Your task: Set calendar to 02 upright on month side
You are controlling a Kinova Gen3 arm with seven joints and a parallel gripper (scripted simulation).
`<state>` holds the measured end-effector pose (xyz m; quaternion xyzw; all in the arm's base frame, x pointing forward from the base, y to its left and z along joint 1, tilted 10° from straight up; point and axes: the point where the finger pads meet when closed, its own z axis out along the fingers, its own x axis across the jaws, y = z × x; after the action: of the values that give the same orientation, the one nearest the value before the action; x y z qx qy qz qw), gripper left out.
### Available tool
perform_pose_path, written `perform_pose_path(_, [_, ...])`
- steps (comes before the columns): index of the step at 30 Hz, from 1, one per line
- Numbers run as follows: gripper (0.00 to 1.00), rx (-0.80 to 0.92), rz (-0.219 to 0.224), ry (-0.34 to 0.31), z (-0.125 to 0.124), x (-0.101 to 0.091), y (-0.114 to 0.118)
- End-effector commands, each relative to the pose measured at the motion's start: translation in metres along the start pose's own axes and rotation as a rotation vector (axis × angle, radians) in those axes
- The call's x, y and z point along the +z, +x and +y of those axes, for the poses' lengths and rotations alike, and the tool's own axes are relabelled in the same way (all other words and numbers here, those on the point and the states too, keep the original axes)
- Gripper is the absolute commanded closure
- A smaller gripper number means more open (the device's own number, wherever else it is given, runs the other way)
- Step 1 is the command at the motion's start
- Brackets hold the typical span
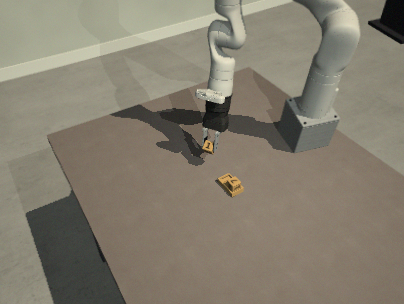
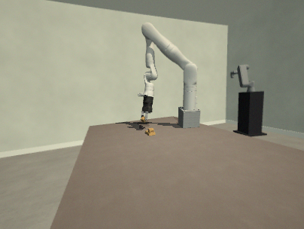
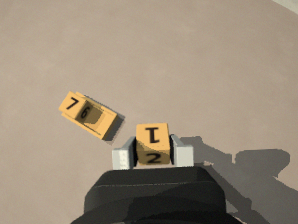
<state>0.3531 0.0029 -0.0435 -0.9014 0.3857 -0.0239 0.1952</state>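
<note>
Orange on every face that shows, one cube [image 1: 208, 146] [image 2: 143, 119] [image 3: 153, 142] is gripped between the two fingers of the gripper [image 1: 211, 139] [image 2: 144, 117] [image 3: 153, 145], with a 1 and a 2 on the faces toward the wrist view. Well apart from it, the orange tray [image 1: 233, 193] [image 2: 151, 134] [image 3: 106, 131] rests on the brown table [image 1: 225, 240] [image 2: 169, 169] [image 3: 210, 65], and the other cube [image 1: 234, 184] [image 2: 151, 129] [image 3: 86, 111] is at the tray, showing a 7 and a 6 in the wrist view.

The smooth white arm [image 1: 221, 70] [image 2: 171, 53] has rounded segments, a black wrist section and a pale-fingered claw [image 1: 211, 142] [image 2: 144, 117] [image 3: 153, 145].
</note>
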Motion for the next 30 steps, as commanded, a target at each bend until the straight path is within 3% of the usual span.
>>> perform_pose_path(1, [0.4, -0.002, -0.004, 0.005, -0.0007, 0.0004, -0.0031])
perform_pose_path(18, [0.4, -0.003, -0.01, 0.02, 0.0012, 0.0014, -0.0042])
perform_pose_path(30, [0.4, -0.003, -0.027, 0.136, 0.0074, 0.0052, -0.0075])
